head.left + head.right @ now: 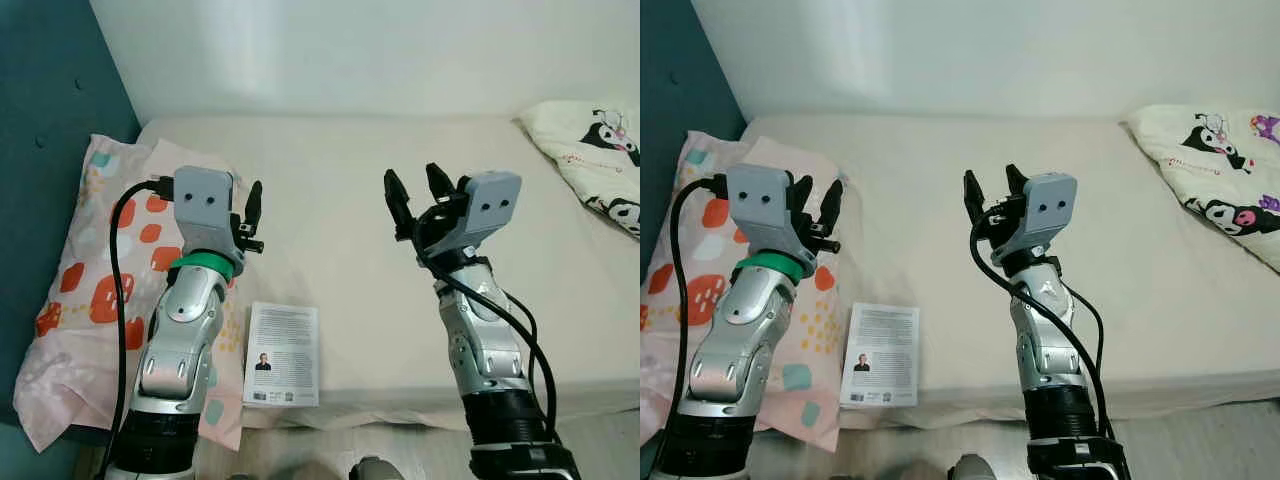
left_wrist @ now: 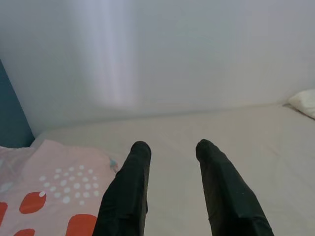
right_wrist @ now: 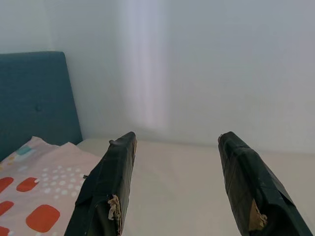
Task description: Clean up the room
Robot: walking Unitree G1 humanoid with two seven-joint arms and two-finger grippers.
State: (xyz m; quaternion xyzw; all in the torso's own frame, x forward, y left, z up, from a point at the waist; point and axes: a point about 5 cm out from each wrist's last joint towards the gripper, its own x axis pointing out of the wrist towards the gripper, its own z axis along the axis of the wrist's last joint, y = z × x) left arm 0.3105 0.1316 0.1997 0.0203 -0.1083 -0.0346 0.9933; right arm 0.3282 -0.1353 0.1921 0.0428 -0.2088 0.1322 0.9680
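We see a book (image 1: pixel 282 354) lying flat at the near edge of the bed (image 1: pixel 340 190), just beside the pillow (image 1: pixel 95 290). Our left gripper (image 1: pixel 248 215) and right gripper (image 1: pixel 418 190) hover above it, fingers apart, holding nothing.

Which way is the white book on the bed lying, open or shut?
Shut. The white paperback book lies flat at the near edge of the beige mattress, one cover with text and a small photo facing up.

Both arms raised; left hand (image 1: pixel 818 212) and right hand (image 1: pixel 418 190) spread, apparently empty.
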